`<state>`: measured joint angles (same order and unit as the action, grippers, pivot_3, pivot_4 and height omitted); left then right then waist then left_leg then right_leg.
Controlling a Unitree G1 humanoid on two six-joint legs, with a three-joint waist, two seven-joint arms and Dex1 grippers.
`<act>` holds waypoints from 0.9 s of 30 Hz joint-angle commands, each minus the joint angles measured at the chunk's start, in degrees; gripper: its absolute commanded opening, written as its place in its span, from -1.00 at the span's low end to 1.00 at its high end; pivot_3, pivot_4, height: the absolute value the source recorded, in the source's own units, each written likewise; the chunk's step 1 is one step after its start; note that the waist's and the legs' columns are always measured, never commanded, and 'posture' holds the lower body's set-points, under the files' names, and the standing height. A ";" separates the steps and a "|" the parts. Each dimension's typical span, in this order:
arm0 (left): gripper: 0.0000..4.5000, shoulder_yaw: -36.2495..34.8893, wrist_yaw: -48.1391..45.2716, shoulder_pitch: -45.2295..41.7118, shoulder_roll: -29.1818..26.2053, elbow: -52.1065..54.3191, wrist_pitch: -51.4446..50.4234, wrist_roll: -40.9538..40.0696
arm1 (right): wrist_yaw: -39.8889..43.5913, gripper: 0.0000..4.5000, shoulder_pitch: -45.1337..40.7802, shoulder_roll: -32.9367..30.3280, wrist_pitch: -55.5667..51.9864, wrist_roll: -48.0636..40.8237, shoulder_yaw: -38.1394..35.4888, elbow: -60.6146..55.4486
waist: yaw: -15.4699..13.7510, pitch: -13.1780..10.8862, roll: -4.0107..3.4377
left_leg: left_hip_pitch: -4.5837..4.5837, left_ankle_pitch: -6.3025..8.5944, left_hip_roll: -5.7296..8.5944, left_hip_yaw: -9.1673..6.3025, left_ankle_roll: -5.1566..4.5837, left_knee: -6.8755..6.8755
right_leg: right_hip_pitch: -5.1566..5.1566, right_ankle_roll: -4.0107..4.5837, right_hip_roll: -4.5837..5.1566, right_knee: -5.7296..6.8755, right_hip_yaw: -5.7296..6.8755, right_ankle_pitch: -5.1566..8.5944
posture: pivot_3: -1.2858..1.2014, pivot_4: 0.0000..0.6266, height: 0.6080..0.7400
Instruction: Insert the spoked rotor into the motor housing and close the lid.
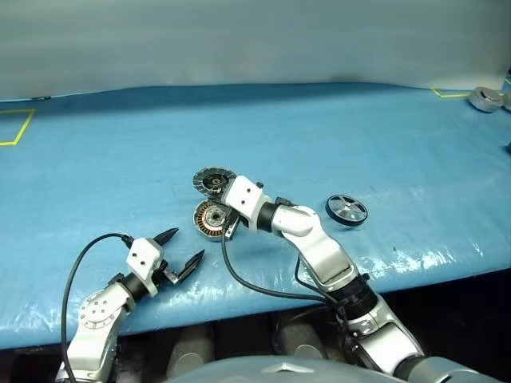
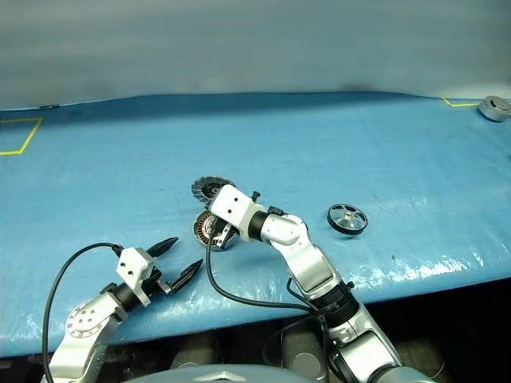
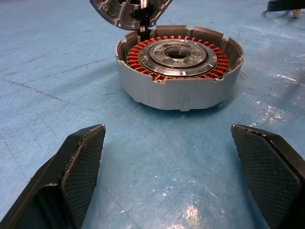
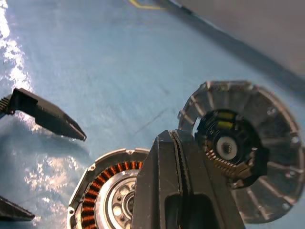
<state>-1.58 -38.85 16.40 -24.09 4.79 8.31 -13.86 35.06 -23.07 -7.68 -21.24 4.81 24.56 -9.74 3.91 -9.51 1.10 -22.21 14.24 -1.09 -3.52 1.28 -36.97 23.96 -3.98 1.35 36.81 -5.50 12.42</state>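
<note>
Right gripper (image 4: 177,157): fingers pressed together, nothing pinched between them. It hangs just over the motor housing (image 1: 211,218), tips near the housing's far rim where the lid (image 1: 213,181) joins it. Can't tell from either head view or my wrist view whether the tips touch the hinge or the lid edge.

Motor housing sits flat on the blue table cover (image 1: 335,136), directly under and slightly ahead of my right gripper. Copper windings and silver centre are exposed, cavity empty.

Lid is swung open, standing tilted up just beyond the housing, past my right fingertips. From my right wrist its striped grey face and dark centre are right ahead of the fingertips, a little to one side.

Spoked rotor (image 1: 346,210) lies flat on the cover, well apart from the housing, out to the right of my right forearm. Not in the housing, not touched by either gripper.

Left gripper (image 1: 178,253): fingers (image 3: 78,164) spread wide, empty. It sits low near the table's near edge, pointing at the housing, which is straight ahead of it with a clear gap of blue cover between. In my right wrist view its two black tips show off to the side of the housing.

Grey round part (image 1: 485,98) sits at the far right corner by the yellow tape, far from both grippers.
</note>
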 commanded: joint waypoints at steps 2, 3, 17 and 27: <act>1.00 0.31 -0.63 -0.92 0.23 -0.24 1.12 -0.01 | 0.09 -0.99 1.64 -3.24 -1.40 -1.99 -3.96 -6.48 | -0.19 0.00 0.00 | -0.04 0.00 0.01 -0.02 0.00 0.00 | 0.01 0.00 0.01 -0.01 0.01 0.00 | 0.03 -0.52 1.00; 1.00 0.36 -0.80 -1.09 0.23 -0.32 1.16 -0.10 | 0.14 -0.99 2.09 -4.33 -2.24 -2.07 -4.62 -7.40 | -0.24 0.00 0.00 | -0.06 0.00 0.02 -0.02 0.00 -0.01 | 0.02 0.00 0.02 -0.02 0.01 0.00 | 0.03 -0.52 1.00; 1.00 0.44 -6.21 -4.45 -1.46 -0.47 0.90 -2.03 | 0.71 -0.82 9.82 -27.82 -15.97 -1.70 -23.43 -14.07 | -0.39 -0.03 0.00 | -0.45 0.00 0.09 0.04 0.00 -0.10 | 0.38 -0.06 0.05 0.01 -0.03 -0.04 | 0.03 -0.52 1.00; 1.00 -0.05 -6.93 -3.75 -1.89 -0.15 0.80 -2.13 | 2.20 -0.16 14.81 -33.91 -21.34 -3.98 -30.02 -14.70 | -0.68 -0.04 0.02 | -0.47 0.00 0.14 0.09 -0.01 -0.15 | 0.35 -0.14 0.09 -0.02 -0.11 -0.09 | 0.03 -0.52 1.00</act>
<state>-0.97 -45.57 12.43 -25.46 3.40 8.28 -15.44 36.31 -8.82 -40.13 -42.01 1.74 -2.80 -22.28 3.23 -9.55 1.12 -22.68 14.23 -0.95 -3.43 1.27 -37.12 24.30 -4.12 1.44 36.79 -5.61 12.33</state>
